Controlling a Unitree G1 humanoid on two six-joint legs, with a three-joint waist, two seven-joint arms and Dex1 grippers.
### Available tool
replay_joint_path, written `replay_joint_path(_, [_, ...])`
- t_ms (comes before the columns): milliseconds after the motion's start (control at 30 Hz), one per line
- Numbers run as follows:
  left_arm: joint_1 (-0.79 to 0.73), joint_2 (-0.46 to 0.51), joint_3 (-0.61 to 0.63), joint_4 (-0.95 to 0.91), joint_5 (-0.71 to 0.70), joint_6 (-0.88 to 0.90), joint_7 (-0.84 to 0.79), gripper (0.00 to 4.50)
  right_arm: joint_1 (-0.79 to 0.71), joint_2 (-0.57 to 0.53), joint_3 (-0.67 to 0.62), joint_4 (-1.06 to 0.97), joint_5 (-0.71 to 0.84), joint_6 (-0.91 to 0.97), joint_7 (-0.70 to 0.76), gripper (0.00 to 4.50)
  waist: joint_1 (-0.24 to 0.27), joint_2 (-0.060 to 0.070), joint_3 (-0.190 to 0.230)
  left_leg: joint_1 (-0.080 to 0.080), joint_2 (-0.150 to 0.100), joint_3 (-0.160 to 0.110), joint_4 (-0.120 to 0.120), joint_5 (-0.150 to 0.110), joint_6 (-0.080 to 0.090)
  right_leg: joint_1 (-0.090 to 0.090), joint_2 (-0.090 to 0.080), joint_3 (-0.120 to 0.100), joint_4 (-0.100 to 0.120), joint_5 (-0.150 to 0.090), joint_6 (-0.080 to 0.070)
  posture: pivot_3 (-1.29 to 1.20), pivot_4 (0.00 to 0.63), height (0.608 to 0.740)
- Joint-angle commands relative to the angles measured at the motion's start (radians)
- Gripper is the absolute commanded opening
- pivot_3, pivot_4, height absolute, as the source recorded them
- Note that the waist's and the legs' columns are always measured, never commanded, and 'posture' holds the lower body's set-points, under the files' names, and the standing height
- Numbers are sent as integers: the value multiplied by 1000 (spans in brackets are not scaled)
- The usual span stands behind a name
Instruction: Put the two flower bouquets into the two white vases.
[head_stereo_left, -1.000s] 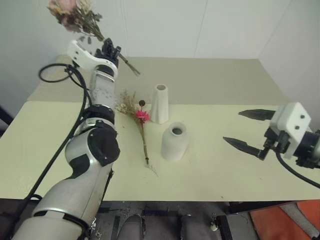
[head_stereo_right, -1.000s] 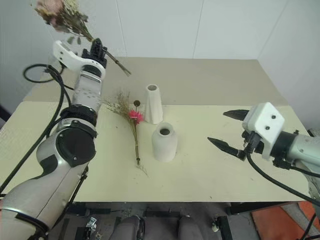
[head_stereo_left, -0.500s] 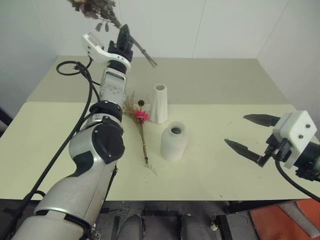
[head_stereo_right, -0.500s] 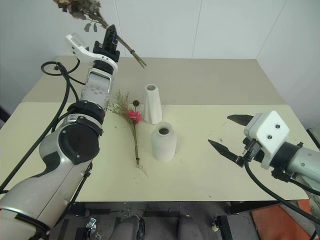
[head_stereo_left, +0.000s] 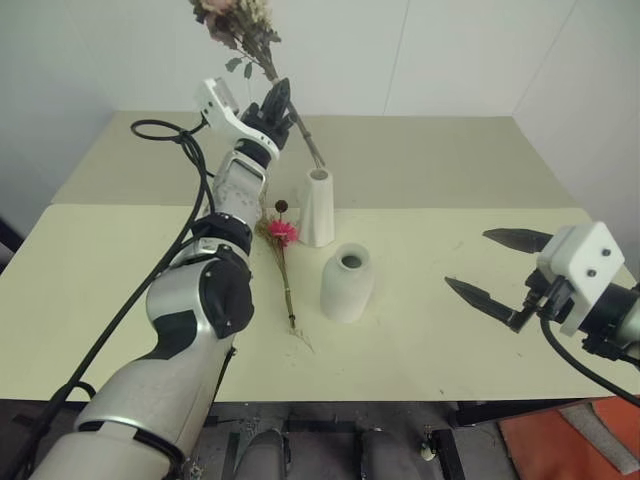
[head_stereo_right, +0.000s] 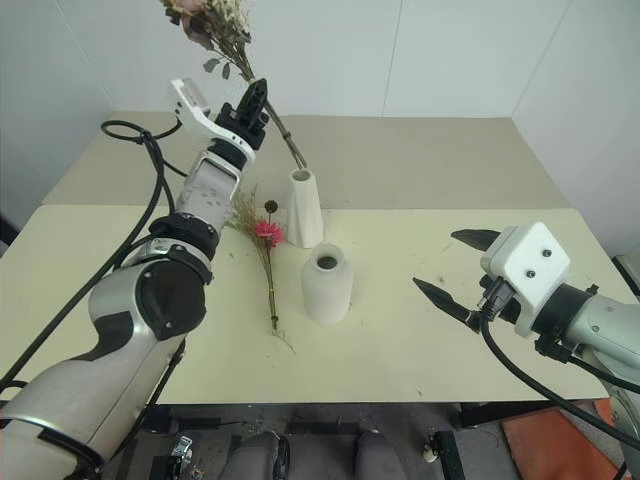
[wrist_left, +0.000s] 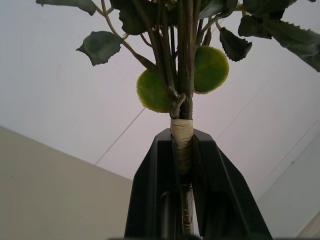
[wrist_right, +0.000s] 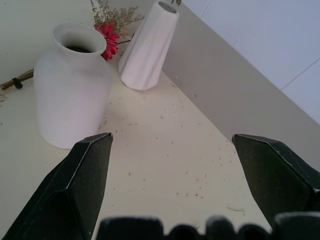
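Head views, left claw: raised above the far half of the table, fingers closed on the stems of the rose bouquet.
Head views, rose bouquet: held aloft and tilted, blooms toward 11 o'clock and cut off by the frame's top edge; stem ends point down toward 5 o'clock, ending just above the mouth of the tall vase; whether they touch the rim is hard to tell.
Head views, tall vase: upright near the table's middle, with the round vase just beside it at 5 o'clock, also upright, dark mouth showing.
Head views, daisy bouquet: lying flat on the table at 9 o'clock of both vases, magenta head close to the tall vase's foot, stem running toward the near edge; its beige grasses are partly hidden behind the left arm.
Head views, right claw: hovers over the table's right side, fingers spread wide, holding nothing.
Head views, surface and room: pale cream table against plain white walls.
Left wrist view: the two black fingers pinch a tape-wrapped stem bundle; green leaves above, flower heads cut off.
Right wrist view: both fingers wide apart; round vase, tall vase and daisy head ahead; fine crumbs speckle the table.
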Motion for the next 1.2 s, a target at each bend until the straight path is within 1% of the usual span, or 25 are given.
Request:
replay_joint_path(33, [-6, -1, -25, -9, 19, -15, -19, 107, -7, 0, -12, -16, -4, -9, -14, 4500, 1, 0, 0, 0, 0, 0, 0, 0, 0, 0, 0, 0, 0, 0, 0, 0, 150, 740])
replay_joint_path(367, [14, -11, -85, -9, 76, -44, -30, 107, 2, 4, -11, -23, -10, -5, -26, 4500, 1, 0, 0, 0, 0, 0, 0, 0, 0, 0, 0, 0, 0, 0, 0, 0, 150, 740])
replay_joint_path(533, [29, -23, -144, -17, 134, -94, -80, 107, 3, 4, -8, -24, -10, -5, -30, 4500, 2, 0, 0, 0, 0, 0, 0, 0, 0, 0, 0, 0, 0, 0, 0, 0, 150, 740])
replay_joint_path(700, [47, -43, -182, -29, 159, -131, -142, 107, 1, 1, 0, -16, -13, -9, -32, 4500, 2, 0, 0, 0, 0, 0, 0, 0, 0, 0, 0, 0, 0, 0, 0, 0, 150, 740])
replay_joint_path(1000, [88, -63, -225, -39, 191, -187, -168, 107, -4, 6, 7, 1, -19, -17, -29, 4500, 5, 0, 0, 0, 0, 0, 1, 0, 0, 0, 0, 0, 0, 0, 0, 0, 150, 740])
replay_joint_path(1200, [130, -63, -270, -54, 233, -255, -171, 107, -13, 3, 18, 11, -25, -22, -22, 4500, 9, 0, 0, 1, 0, 0, 1, 0, 0, 0, 0, 0, 0, 0, 0, 0, 150, 740])
